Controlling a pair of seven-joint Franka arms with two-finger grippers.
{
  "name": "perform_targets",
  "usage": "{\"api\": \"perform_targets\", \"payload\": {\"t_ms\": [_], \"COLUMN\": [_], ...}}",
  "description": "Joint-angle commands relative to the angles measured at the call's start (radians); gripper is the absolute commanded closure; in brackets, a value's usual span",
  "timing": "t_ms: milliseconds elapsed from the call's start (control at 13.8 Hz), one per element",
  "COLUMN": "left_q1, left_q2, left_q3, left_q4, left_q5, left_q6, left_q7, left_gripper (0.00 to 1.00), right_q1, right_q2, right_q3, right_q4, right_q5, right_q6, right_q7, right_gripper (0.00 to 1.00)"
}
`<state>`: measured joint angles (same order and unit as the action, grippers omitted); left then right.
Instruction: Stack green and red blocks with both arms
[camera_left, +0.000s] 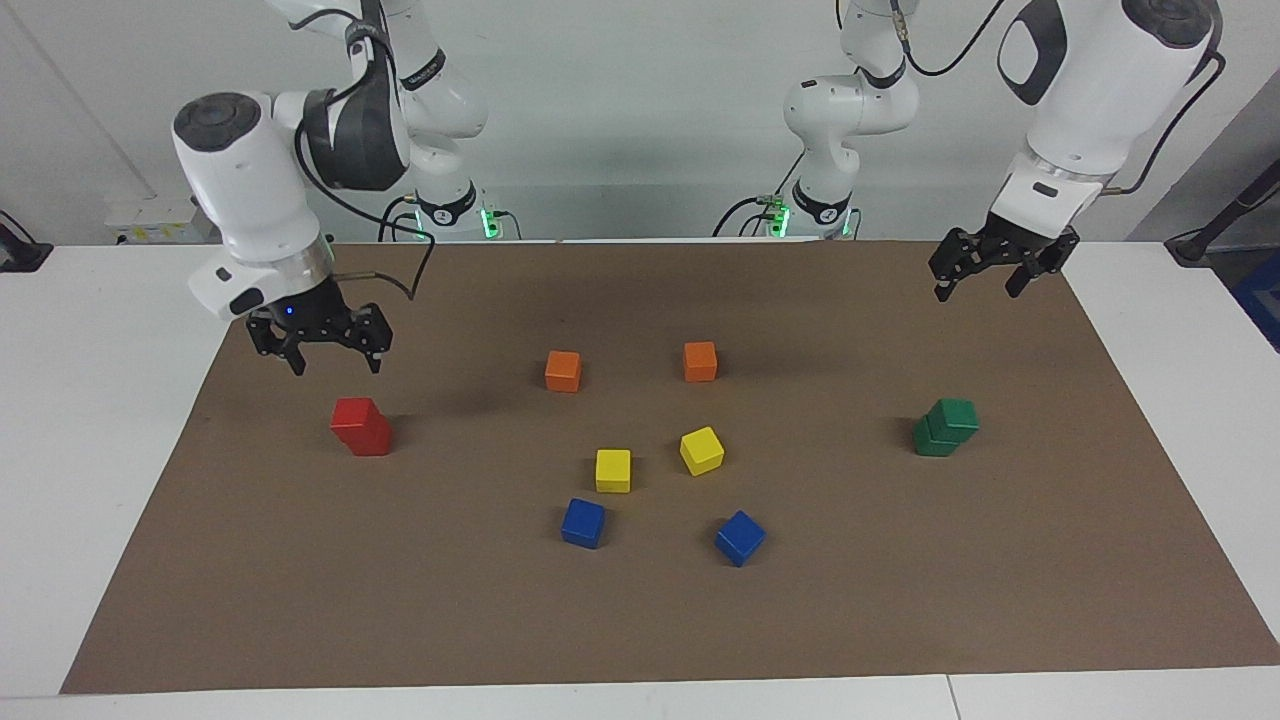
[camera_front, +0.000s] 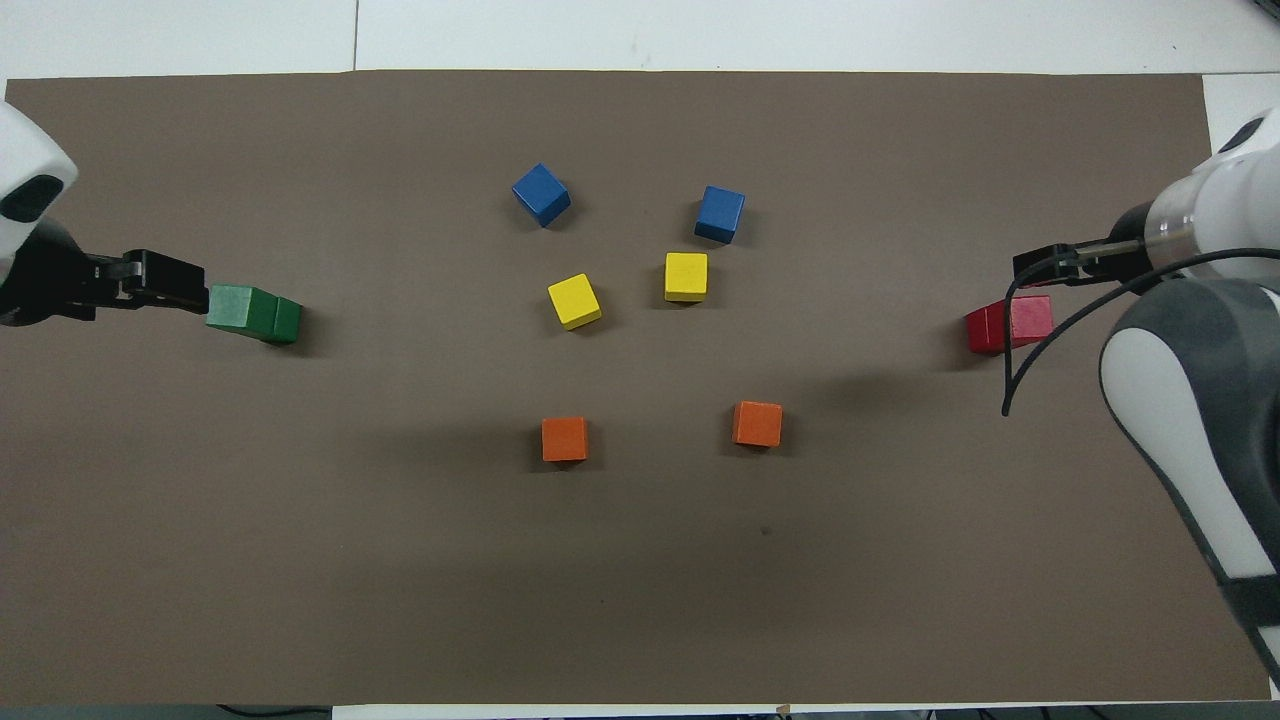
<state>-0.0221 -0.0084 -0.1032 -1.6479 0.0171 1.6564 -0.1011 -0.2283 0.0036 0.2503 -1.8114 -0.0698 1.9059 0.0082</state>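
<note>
Blue cubes (camera_left: 583, 522) nearest camera, untouched, with yellow (camera_left: 613, 470) and orange (camera_left: 563, 370) mid-worktop. Red stack (camera_left: 361, 426) stands two high at right arm's end; green stack (camera_left: 945, 427) two high at left arm's end, top cubes slightly askew. Right gripper (camera_left: 334, 362) above red stack, jaws spread, empty. Left gripper (camera_left: 982, 287) raised clear of green, jaws spread. I judge stacking done; only retreat left.

Six single cubes (camera_left: 613, 470) are gathered in a cluster on the mat (camera_left: 300, 600). A first stack (camera_left: 362, 427) of two is set well apart from that cluster toward the right arm's end, and a second stack (camera_left: 945, 428) toward the left arm's end.
</note>
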Motion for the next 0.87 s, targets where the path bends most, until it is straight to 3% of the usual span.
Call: {"api": "perform_targets", "payload": {"t_ms": [0,290,580,652,797], "left_q1": [0.004,0.016,0.036,0.037,0.037], "left_q2": [-0.021,-0.016,-0.016,-0.016,-0.018], "left_q3": [0.003,0.010,0.008,0.008,0.008], "left_q4": [-0.047,-0.033,-0.044,-0.046,-0.050], "left_q5": [0.018,0.017,0.017,0.017,0.017], "left_q6": [0.039,0.022,0.025,0.025,0.026], "left_q7": [0.047,0.087,0.086,0.087,0.086], "left_gripper": [0.00,0.00,0.00,0.00,0.00], "right_q1": [-0.009,-0.023,-0.003,0.024,0.120], "right_q2": [-0.017,-0.037,-0.060,-0.060,-0.060], "right_q3": [0.003,-0.003,-0.020,-0.038,-0.156], "right_q4": [0.099,0.187,0.201,0.199,0.198], "right_q5": [0.004,0.002,0.004,0.004,0.007], "right_q6": [-0.146,-0.266,-0.292,-0.294,-0.321], "right_q7": [0.003,0.003,0.001,0.001,0.001], "right_gripper": [0.00,0.00,0.00,0.00,0.00]}}
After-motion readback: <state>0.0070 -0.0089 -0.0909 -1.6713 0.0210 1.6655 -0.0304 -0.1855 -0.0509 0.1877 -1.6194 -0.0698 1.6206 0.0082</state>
